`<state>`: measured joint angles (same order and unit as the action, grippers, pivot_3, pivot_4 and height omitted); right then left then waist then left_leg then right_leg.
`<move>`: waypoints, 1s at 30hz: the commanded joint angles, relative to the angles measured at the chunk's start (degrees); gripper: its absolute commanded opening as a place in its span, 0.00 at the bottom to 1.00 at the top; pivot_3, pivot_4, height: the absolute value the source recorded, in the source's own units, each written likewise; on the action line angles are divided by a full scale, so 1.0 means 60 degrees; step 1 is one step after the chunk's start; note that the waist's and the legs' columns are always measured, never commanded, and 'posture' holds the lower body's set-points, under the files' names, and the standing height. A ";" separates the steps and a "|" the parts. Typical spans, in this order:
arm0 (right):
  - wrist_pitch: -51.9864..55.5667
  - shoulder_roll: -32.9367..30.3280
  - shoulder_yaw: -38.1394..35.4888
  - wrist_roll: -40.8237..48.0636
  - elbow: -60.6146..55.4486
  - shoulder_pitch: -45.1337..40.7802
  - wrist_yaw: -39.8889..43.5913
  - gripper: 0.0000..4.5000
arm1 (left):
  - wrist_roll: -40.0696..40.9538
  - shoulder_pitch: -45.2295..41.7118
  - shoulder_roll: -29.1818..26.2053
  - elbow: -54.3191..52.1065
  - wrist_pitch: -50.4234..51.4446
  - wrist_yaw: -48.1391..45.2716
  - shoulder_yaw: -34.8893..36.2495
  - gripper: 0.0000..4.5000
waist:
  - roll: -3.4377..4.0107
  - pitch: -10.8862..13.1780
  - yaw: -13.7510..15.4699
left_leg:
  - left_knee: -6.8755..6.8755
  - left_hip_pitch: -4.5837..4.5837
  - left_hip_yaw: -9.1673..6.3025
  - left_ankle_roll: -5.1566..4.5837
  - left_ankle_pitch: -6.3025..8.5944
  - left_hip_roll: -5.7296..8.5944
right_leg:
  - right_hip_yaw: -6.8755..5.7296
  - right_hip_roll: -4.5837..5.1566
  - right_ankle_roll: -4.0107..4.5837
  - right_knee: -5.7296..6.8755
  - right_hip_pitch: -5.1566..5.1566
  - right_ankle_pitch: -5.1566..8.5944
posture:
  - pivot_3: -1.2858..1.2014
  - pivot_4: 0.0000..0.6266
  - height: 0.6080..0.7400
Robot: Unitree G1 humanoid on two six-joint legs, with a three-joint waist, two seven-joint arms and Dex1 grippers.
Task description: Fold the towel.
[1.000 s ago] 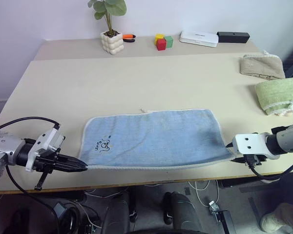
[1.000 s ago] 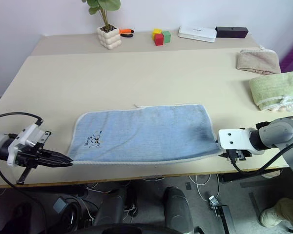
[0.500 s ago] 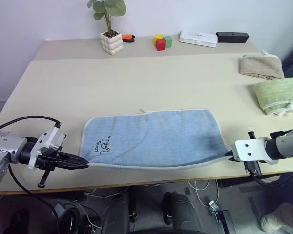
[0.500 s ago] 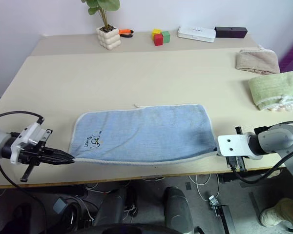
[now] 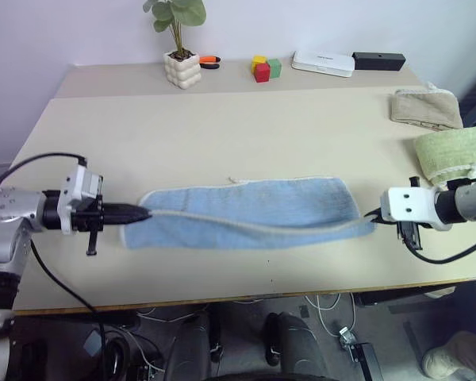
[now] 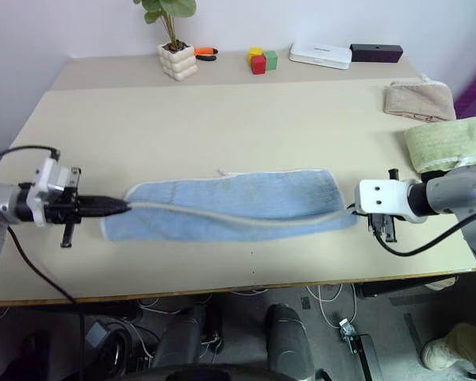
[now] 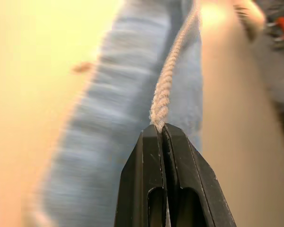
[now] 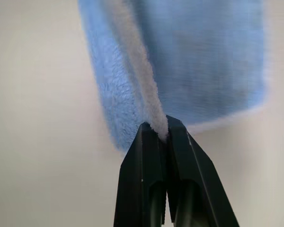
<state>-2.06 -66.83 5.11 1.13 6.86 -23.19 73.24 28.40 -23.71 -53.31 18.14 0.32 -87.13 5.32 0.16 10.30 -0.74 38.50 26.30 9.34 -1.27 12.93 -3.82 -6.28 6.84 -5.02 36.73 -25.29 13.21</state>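
We see the left claw point(image 5: 147, 213) clamped tight on the pale trim at the near left corner of the light blue towel point(image 5: 246, 214), and the right claw point(image 5: 373, 217) pinching the same trim at the near right corner. Between them the near edge point(image 5: 254, 226) is raised off the counter point(image 5: 222, 131) and sags a little in the middle, hanging over the rest of the towel, which lies flat across the near middle of the counter. A small loop point(image 5: 236, 181) sticks out from the towel's far edge.

Farther back on the right lie a folded light green towel point(image 5: 452, 155) and, beyond it, a folded beige towel point(image 5: 425, 108). Along the far edge stand a potted plant point(image 5: 180, 49), coloured blocks point(image 5: 264, 67), a white box point(image 5: 324, 62) and a black box point(image 5: 378, 59).
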 commanded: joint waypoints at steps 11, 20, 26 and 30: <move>-0.1849 0.1928 0.1171 -0.1804 0.3661 -0.3379 -0.1142 0.00 | -0.1547 -0.2200 0.1245 0.3902 -0.2180 0.0325 -0.0040 0.00 | 0.0001 0.0002 0.0011 | 0.0090 0.0027 0.0007 -0.0012 0.0007 -0.0006 | -0.0002 0.0000 -0.0005 0.0068 -0.0006 0.0003 | 0.52 0.24 1.00; -0.2496 0.2205 0.1257 -0.2372 0.4970 -0.4020 -0.1660 0.00 | -0.1931 -0.2562 0.1562 0.4866 -0.2770 0.0562 -0.0039 0.00 | 0.0001 0.0002 -0.0007 | 0.0091 0.0025 0.0007 -0.0012 0.0007 -0.0006 | -0.0003 0.0000 -0.0006 0.0074 -0.0005 0.0003 | 0.52 0.24 1.00; -0.2831 0.2644 0.1385 -0.2908 0.5640 -0.4233 -0.2543 0.00 | -0.2418 -0.3005 0.1967 0.5685 -0.3366 0.1118 -0.0168 0.00 | 0.0001 0.0002 -0.0008 | 0.0095 0.0024 0.0007 -0.0012 0.0007 -0.0005 | -0.0003 0.0000 -0.0007 0.0075 -0.0002 0.0003 | 0.52 0.24 1.00; -0.2786 0.2829 0.1412 -0.2979 0.5657 -0.4085 -0.2762 0.00 | -0.2606 -0.3155 0.2129 0.6012 -0.2940 0.1052 -0.0300 0.00 | 0.0001 0.0002 -0.0030 | 0.0094 0.0024 0.0009 -0.0012 0.0007 -0.0005 | -0.0003 0.0000 -0.0008 0.0079 -0.0004 0.0002 | 0.52 0.24 1.00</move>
<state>-18.44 -49.68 14.50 -16.77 40.98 -46.99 57.60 12.98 -41.29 -40.15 53.78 -17.94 -80.83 3.10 0.17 10.32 -0.92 39.06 26.44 9.40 -1.34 12.97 -3.85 -6.30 6.84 -5.07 37.20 -25.32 13.22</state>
